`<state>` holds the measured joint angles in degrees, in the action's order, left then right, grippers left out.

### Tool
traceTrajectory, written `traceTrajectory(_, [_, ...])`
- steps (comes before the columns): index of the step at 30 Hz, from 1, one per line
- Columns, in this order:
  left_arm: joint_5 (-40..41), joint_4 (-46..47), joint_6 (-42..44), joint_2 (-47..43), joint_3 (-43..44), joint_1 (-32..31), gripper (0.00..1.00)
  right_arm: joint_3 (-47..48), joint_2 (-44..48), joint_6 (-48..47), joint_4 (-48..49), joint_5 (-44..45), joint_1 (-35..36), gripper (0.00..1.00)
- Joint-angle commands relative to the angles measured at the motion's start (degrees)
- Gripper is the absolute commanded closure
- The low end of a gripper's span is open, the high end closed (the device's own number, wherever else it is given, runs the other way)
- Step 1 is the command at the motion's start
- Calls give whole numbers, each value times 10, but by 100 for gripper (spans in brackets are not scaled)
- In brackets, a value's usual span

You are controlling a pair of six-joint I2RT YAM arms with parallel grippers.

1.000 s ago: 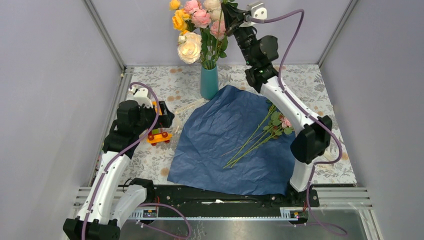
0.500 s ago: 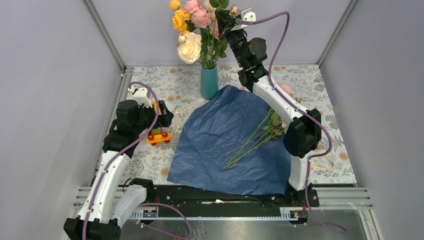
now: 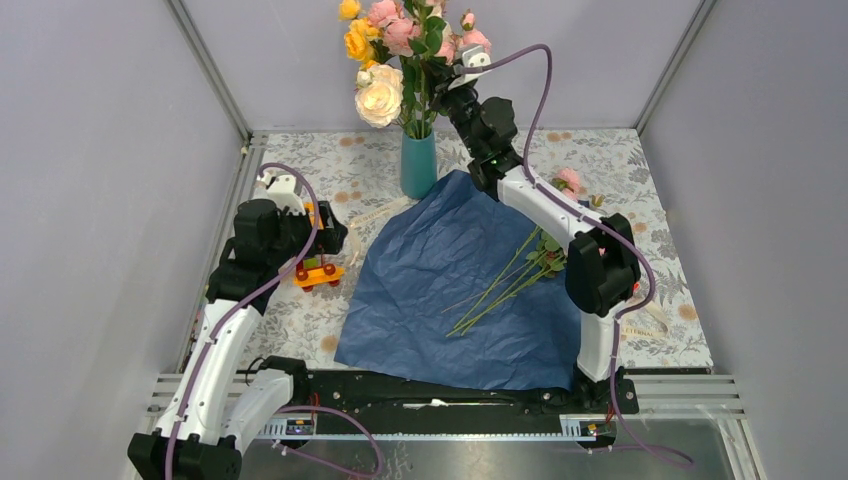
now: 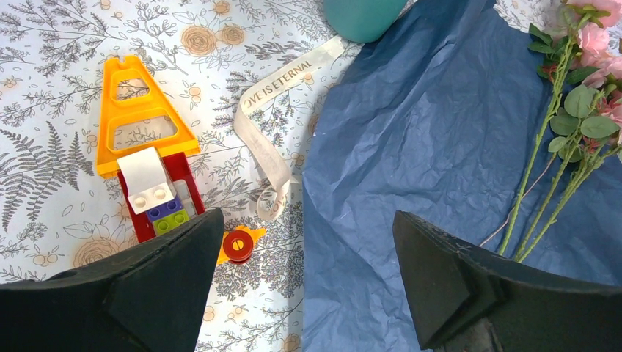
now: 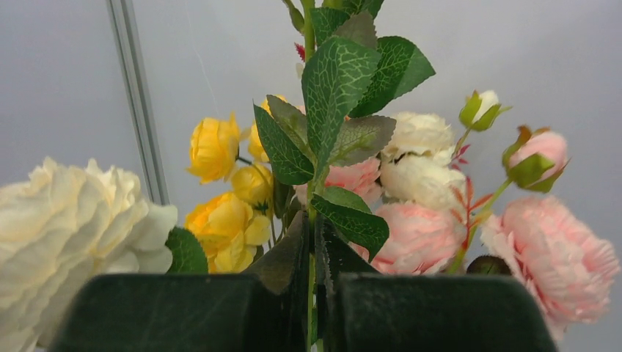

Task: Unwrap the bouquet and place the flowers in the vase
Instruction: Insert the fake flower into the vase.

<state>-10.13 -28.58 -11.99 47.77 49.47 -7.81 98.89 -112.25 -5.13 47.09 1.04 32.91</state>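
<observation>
The blue paper (image 3: 450,290) lies spread flat on the table, navy side up. Several pink flowers (image 3: 525,265) on long green stems rest on its right part, also in the left wrist view (image 4: 565,139). The teal vase (image 3: 418,165) stands behind the paper and holds a big yellow, cream and pink rose bunch (image 3: 385,60). My right gripper (image 3: 441,72) is high above the vase, shut on one leafy flower stem (image 5: 311,220) with pink buds (image 3: 470,40) on top. My left gripper (image 4: 304,242) hangs open over the paper's left edge with nothing in it.
An orange, red and white toy block vehicle (image 4: 143,147) sits left of the paper, with a cream ribbon (image 4: 271,110) beside it. A loose pink rose (image 3: 568,180) lies on the floral tablecloth (image 3: 300,320) at the back right. Grey walls stand close on three sides.
My right arm has swung left and come lower with the held stem, bringing it in among the roses above the vase. The left arm has not moved.
</observation>
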Motion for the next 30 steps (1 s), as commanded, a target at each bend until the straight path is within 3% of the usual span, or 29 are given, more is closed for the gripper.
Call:
traceTrajectory(1, [-4, 30, 9, 2, 2, 4, 7, -16, 1, -1, 57, 19, 12, 100])
traceTrajectory(30, [-2, 25, 7, 6, 5, 6, 7, -83, -57, 26, 56, 52, 17, 100])
